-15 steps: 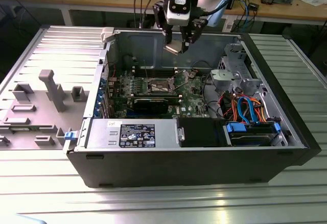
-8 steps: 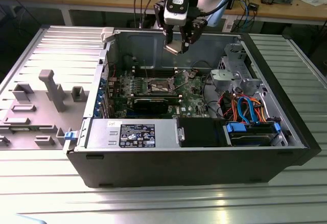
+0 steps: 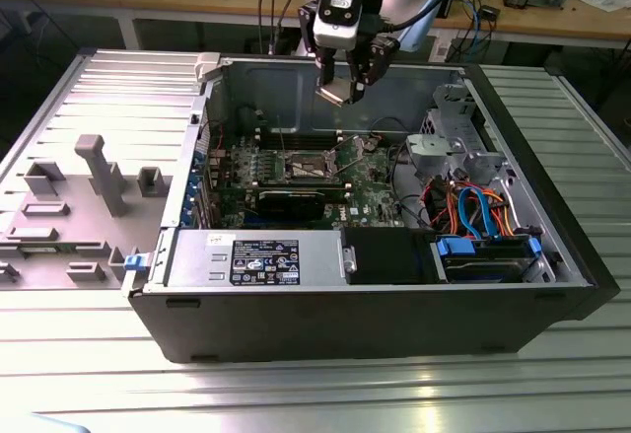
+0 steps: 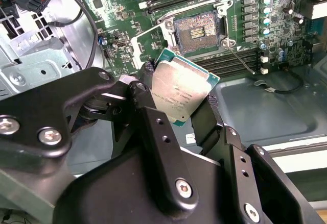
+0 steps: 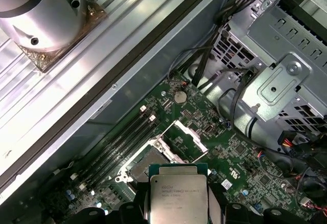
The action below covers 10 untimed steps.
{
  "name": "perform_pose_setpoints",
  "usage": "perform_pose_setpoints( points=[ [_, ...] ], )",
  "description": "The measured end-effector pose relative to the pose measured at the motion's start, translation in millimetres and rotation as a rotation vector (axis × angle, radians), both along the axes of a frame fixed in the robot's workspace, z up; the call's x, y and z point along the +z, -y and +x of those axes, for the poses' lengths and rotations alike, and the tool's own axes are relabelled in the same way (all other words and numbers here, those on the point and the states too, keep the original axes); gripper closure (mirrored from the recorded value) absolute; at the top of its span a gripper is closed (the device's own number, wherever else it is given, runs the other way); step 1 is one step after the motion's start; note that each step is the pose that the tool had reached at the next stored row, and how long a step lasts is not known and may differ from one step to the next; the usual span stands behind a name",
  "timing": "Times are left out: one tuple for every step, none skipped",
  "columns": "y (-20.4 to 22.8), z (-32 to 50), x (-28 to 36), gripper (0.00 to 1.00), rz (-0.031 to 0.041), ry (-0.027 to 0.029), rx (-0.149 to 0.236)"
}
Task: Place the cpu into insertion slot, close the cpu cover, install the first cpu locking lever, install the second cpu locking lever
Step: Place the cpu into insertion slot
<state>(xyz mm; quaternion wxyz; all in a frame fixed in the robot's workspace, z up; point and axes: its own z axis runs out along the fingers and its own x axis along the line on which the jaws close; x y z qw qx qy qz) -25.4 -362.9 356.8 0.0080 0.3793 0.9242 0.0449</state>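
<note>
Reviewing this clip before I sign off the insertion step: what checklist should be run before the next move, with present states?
1. cpu clamped between the fingers: ok.
2. insertion slot bare, nothing in it: ok.
3. cpu cover swung open off the slot: ok.
4. gripper above the open case, apart from its walls: ok.
5. cpu corners matched to the slot: cannot tell.

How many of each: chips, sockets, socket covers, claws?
Black metal claw: 1
Flat square silvery-tan cpu, in the claw: 1
Square dark silver-framed insertion slot, empty: 1
Thin silver hinged cpu cover, open: 1
Total: 4
</note>
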Motion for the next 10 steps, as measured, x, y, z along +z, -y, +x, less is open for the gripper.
perform_pose_setpoints(
  points=[
    [0.0,0.0,0.0,0.45,0.0000,-0.0001,0.000],
    [0.0,0.0,0.0,0.45,0.0001,0.0000,0.000],
    [0.0,0.0,0.0,0.45,0.0000,0.0000,0.000],
    [0.0,0.0,0.0,0.45,0.0000,0.0000,0.000],
    [0.0,0.0,0.0,0.45,0.0000,0.0000,0.000],
    [0.0,0.0,0.0,0.45,0.0000,0.0000,0.000],
    [0.0,0.0,0.0,0.45,0.0000,0.0000,0.000],
    [0.0,0.0,0.0,0.45,0.0000,0.0000,0.000],
    [0.0,0.0,0.0,0.45,0.0000,0.0000,0.000],
    [0.0,0.0,0.0,0.45,0.0000,0.0000,0.000]
  ],
)
